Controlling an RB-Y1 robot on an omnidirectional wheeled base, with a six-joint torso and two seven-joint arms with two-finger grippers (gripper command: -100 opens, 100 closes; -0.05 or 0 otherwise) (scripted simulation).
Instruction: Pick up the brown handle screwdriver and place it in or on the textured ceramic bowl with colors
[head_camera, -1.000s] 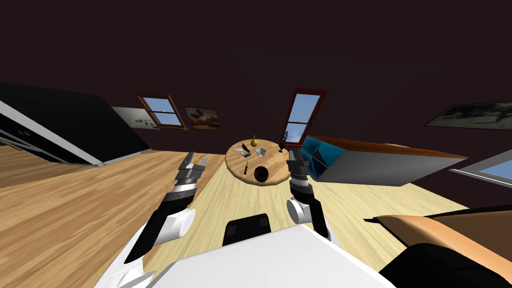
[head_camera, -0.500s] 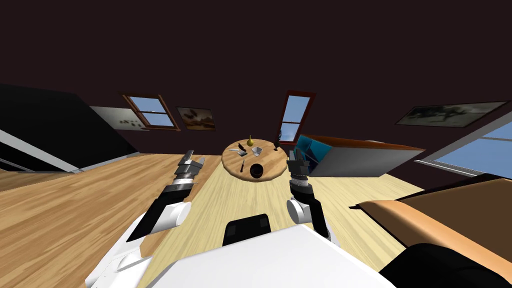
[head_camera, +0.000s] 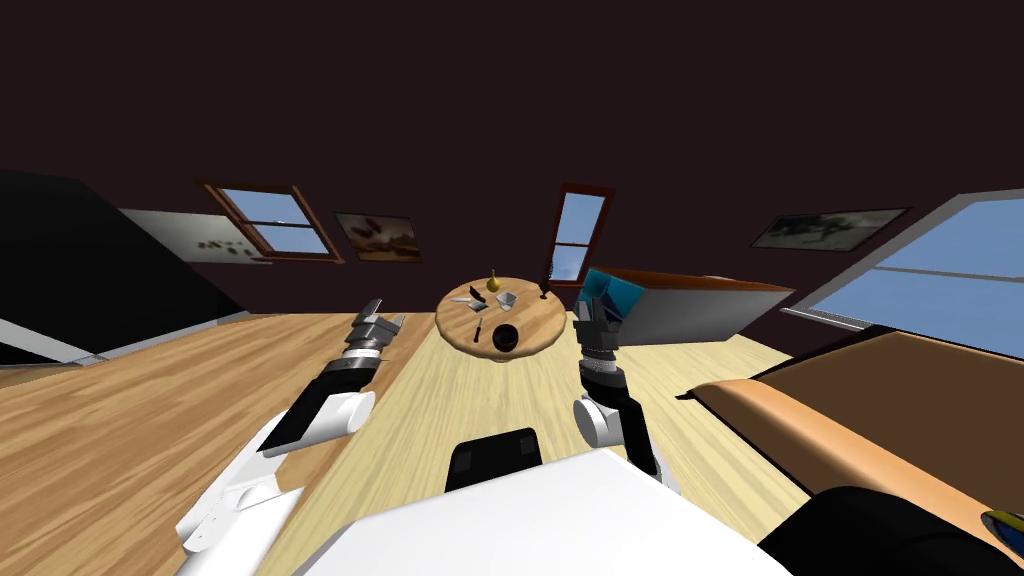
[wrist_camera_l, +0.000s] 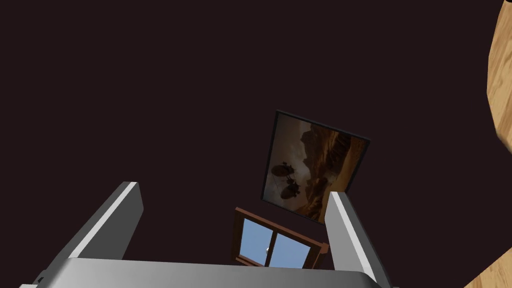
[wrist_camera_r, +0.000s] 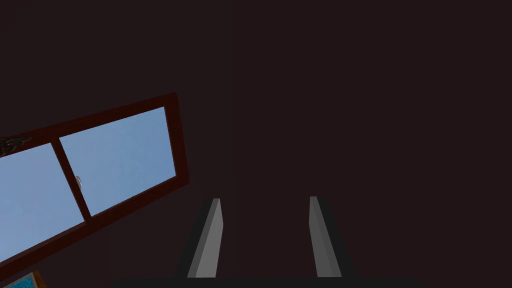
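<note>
Head view: slim dark screwdriver (head_camera: 478, 330) beside dark round bowl (head_camera: 506, 338) on distant round wooden table (head_camera: 545, 318); left pincer (head_camera: 384, 316) and right pincer (head_camera: 598, 306) gape empty, probably awaiting approach.

A home (living room): wood floor (head_camera: 150, 420), round table (head_camera: 537, 320), framed pictures (head_camera: 378, 236).

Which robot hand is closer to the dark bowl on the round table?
Right, seemingly. The right gripper hangs just right of the table, nearer the dark bowl; the left gripper is farther off left.
</note>
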